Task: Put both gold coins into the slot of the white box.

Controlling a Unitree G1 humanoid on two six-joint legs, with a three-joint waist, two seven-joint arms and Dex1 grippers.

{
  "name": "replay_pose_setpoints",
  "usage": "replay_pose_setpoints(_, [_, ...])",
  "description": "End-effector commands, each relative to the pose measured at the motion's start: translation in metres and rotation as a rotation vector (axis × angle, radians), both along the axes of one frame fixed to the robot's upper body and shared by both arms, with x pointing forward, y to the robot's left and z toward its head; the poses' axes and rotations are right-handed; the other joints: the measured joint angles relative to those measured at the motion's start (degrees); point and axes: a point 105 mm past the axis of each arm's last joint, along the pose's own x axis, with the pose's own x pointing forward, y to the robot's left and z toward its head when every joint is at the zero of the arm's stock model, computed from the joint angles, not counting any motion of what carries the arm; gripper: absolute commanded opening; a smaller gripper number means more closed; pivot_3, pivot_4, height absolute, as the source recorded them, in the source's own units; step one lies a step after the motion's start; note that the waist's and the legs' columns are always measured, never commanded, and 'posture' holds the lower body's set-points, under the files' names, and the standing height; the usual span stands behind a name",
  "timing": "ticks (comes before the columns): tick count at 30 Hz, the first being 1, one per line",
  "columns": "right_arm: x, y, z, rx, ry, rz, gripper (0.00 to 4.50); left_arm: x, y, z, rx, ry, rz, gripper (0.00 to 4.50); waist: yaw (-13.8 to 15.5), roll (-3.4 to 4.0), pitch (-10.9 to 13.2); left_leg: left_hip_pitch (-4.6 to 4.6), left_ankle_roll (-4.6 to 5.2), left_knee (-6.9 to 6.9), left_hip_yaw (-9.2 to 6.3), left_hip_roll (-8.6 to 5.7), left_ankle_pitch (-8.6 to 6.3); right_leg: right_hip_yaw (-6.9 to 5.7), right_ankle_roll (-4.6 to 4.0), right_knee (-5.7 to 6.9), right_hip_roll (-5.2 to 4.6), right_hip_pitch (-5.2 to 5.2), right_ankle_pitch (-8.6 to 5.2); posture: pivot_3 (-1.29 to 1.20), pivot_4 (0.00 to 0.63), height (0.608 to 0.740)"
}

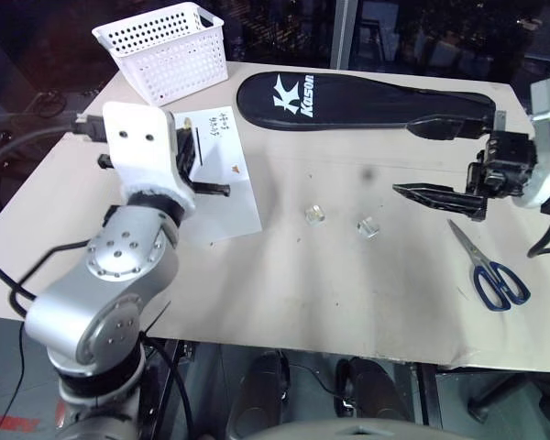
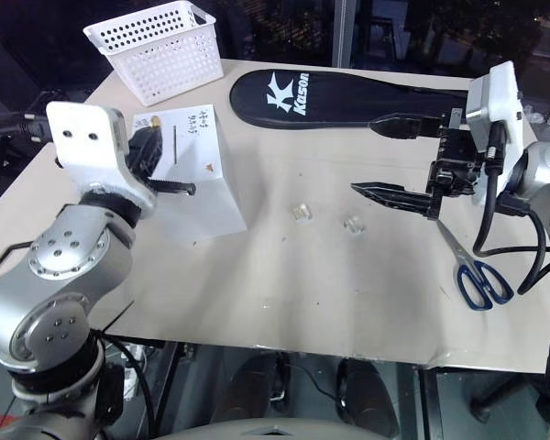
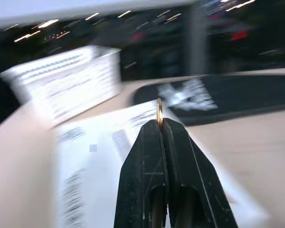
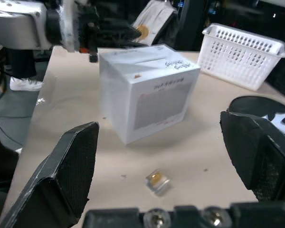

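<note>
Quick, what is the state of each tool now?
Left tool: closed, holding a gold coin.
Right tool: open, holding nothing.

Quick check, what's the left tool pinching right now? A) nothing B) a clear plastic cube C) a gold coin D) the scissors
C: the left tool is shut on a gold coin, whose thin gold edge sticks up between the fingertips, above the white box. The scissors and the two clear cubes lie on the table.

L gripper (image 3: 160,124) closed on gold coin (image 3: 159,114); R gripper (image 1: 440,158) wide apart.
</note>
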Motion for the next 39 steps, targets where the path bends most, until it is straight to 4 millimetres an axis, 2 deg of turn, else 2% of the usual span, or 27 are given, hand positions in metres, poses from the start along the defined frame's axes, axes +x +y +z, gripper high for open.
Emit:
replay_pose_setpoints(1, [0.000,-0.005,0.020,-0.016,-0.096,-0.001,4.43,0.002,0.007,0.007,0.040,0.029,0.084,0.00,0.0,-0.01,0.0,0.02,-0.02,0.00,0.01,0.00,0.01,-0.06,0.00,0.02,0.01,-0.01,0.00,0.00,0.150,0.740])
replay_pose_setpoints(4, [0.005,-0.007,0.023,-0.031,-0.107,0.002,4.43,0.008,0.003,0.008,0.029,0.081,0.089,0.00,0.1,-0.03,0.0,0.00,-0.06,0.02,0.00,-0.01,0.03,-0.09,0.00,0.03,0.00,0.00,0.00,0.00,0.150,0.740])
replay_pose_setpoints(13, [0.006,-0.008,0.019,-0.049,-0.113,0.005,4.43,0.031,0.000,-0.014,-0.029,0.253,0.130,0.00,0.1,-0.05,0.0,-0.03,-0.25,0.04,-0.03,-0.02,0.15,-0.05,-0.01,0.04,-0.06,0.00,0.00,0.00,0.150,0.740])
replay_pose_setpoints(22, [0.002,-0.011,0.015,-0.054,-0.113,-0.008,4.43,0.043,-0.003,-0.018,-0.094,0.301,0.132,0.00,0.1,-0.05,0.0,-0.02,-0.25,0.04,-0.04,-0.02,0.15,0.04,-0.01,0.05,-0.10,0.02,0.01,0.00,0.150,0.740])
replay_pose_setpoints(29, [0.001,-0.009,0.015,-0.058,-0.106,-0.009,4.43,0.044,0.004,-0.021,-0.128,0.309,0.187,0.00,0.1,-0.04,0.0,0.01,-0.25,0.05,-0.04,-0.02,0.15,0.08,-0.01,0.10,-0.11,0.03,0.01,0.00,0.150,0.740])
replay_pose_setpoints(32, [0.002,-0.005,0.013,-0.056,-0.089,-0.012,4.50,0.043,0.004,-0.021,-0.155,0.305,0.184,0.85,0.0,-0.03,0.0,0.03,-0.26,0.06,-0.03,-0.02,0.15,0.11,-0.02,0.12,-0.12,0.03,0.01,0.00,0.150,0.740])
replay_pose_setpoints(35, [0.006,-0.001,0.009,-0.064,-0.068,-0.035,4.50,0.037,0.006,-0.006,-0.156,0.240,0.170,2.15,0.1,-0.03,0.0,0.03,-0.26,0.06,-0.04,-0.02,0.15,0.10,-0.02,0.12,-0.12,0.04,0.01,0.00,0.150,0.740])
replay_pose_setpoints(39, [0.014,0.012,-0.016,-0.097,0.016,-0.096,4.50,0.020,-0.007,0.023,-0.022,0.156,-0.099,2.15,-0.1,-0.11,0.1,-0.03,-0.27,0.10,-0.05,-0.02,0.15,0.08,-0.02,0.11,-0.13,0.02,0.01,0.00,0.150,0.740])
